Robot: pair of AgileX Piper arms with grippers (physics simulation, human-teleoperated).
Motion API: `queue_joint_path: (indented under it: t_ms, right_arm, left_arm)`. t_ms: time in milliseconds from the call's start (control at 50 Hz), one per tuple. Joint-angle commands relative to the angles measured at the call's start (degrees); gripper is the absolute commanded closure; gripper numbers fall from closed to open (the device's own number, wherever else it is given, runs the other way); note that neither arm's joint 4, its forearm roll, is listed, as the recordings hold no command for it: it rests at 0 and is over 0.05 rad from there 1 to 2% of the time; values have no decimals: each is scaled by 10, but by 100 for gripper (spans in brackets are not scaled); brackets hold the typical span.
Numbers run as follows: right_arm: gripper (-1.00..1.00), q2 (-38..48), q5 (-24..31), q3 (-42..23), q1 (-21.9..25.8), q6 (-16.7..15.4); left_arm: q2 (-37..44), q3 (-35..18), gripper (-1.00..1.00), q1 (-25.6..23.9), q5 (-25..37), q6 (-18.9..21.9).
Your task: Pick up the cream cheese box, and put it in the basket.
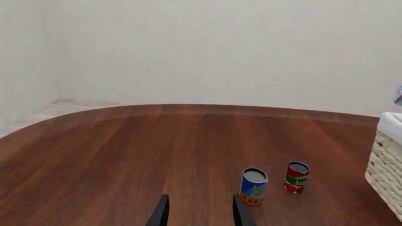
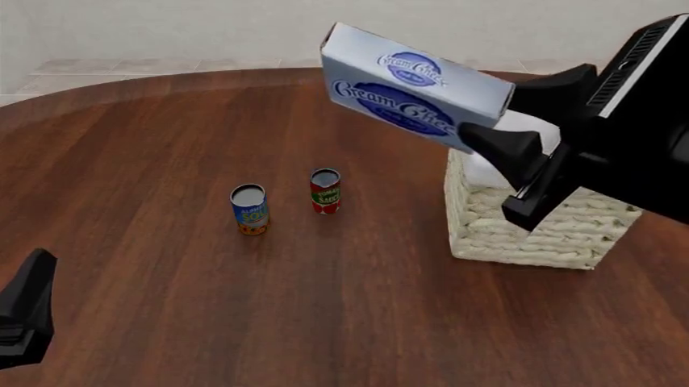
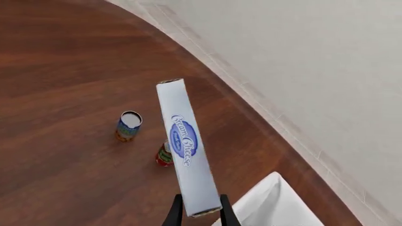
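My right gripper (image 2: 490,137) is shut on the near end of the cream cheese box (image 2: 415,85), a flat white carton with blue oval logos, held tilted in the air above and to the left of the basket (image 2: 538,230). In the right wrist view the box (image 3: 186,146) stands out from between the fingers (image 3: 172,214), with the basket's white lining (image 3: 270,205) below it. The wicker basket also shows at the edge of the left wrist view (image 1: 386,169). My left gripper (image 1: 197,212) is open and empty, low over the table, well away from the cans.
A blue can (image 2: 248,209) and a red can (image 2: 325,191) stand upright side by side on the brown wooden table (image 2: 161,145), left of the basket. They also show in the left wrist view, blue can (image 1: 253,187) and red can (image 1: 296,177). The table's curved far edge meets a pale wall.
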Motion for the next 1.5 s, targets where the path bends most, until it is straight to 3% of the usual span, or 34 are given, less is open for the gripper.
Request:
queue_joint_path:
  t_ms: [20, 700, 1500]
  right_arm:
    - [100, -9, 6, -19, -19, 4]
    - [100, -37, 20, -16, -69, 1]
    - [100, -15, -5, -8, -117, 3]
  left_arm:
    - [0, 0, -100, 1, -1, -1]
    - [0, 0, -100, 2, -2, -4]
    - [0, -1, -100, 1, -2, -3]
